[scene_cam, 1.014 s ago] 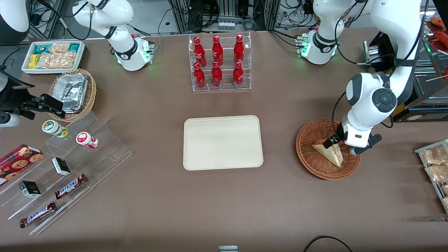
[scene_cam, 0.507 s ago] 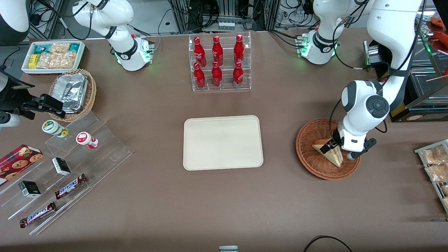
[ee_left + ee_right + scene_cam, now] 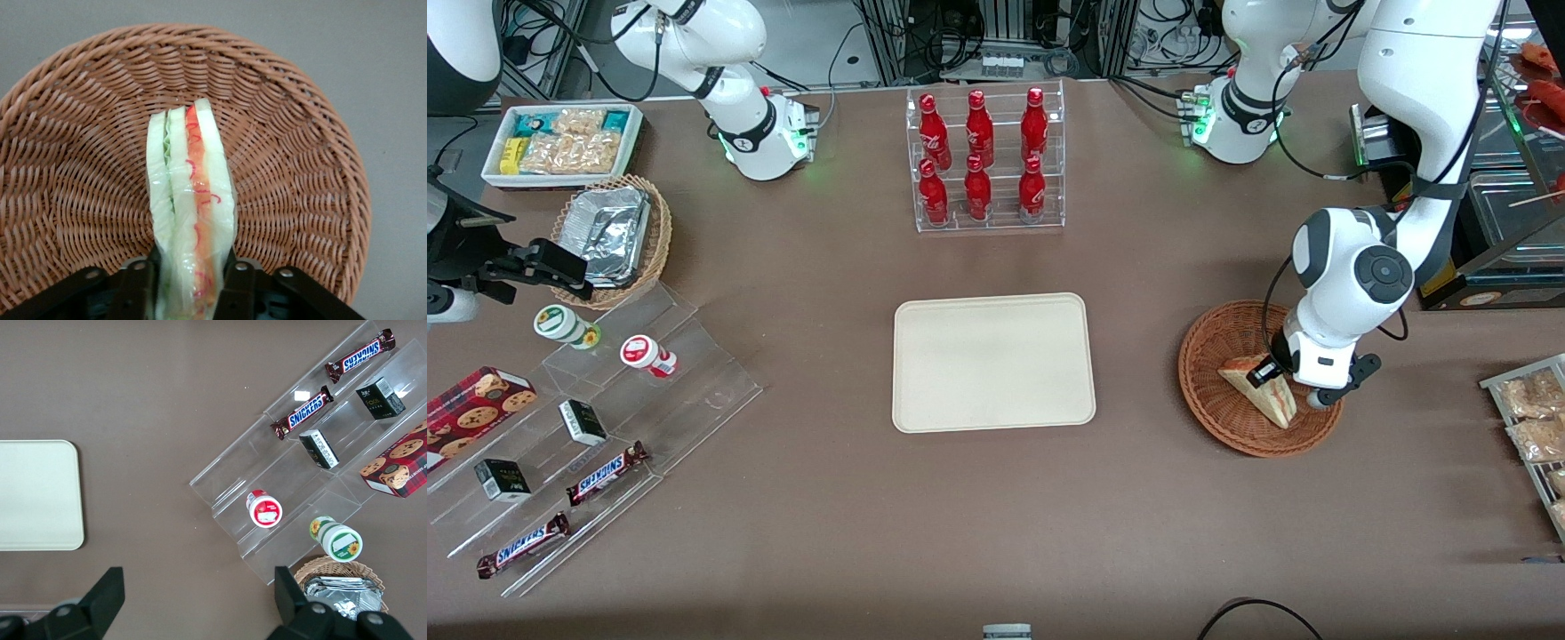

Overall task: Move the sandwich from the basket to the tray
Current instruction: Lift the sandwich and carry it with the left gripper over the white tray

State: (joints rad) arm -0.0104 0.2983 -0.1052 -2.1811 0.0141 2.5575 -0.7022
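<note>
Front view and left wrist view. Sandwich [image 3: 1261, 392] lying in the reddish-brown wicker basket [image 3: 1208, 391], toward the working arm's end of the table [image 3: 827, 516]; pale triangular wedge, filling stripe along one edge. Left gripper [image 3: 1272, 378] lowered into the basket, directly over the wedge, roughly at the basket's centre and slightly toward its 3 o'clock rim as seen from the front.

Wrist view: sandwich [image 3: 191, 213] standing on edge in the basket [image 3: 300, 193], layers of pale bread, green and red visible under a clear wrap. Gripper [image 3: 191, 287] straddling the near end of the wedge; one black finger [image 3: 137, 283] against each bread face, pads pressed to the wrap, jaws clamped on the sandwich. Sandwich resting on the woven floor, no gap to be made out beneath it.

Cream tray [image 3: 993, 362] at table centre, nothing on it, well apart from the basket, at the basket's 9 o'clock in the front view. Rack of red bottles [image 3: 983, 160] at the tray's 12 o'clock, farther from the front camera.
</note>
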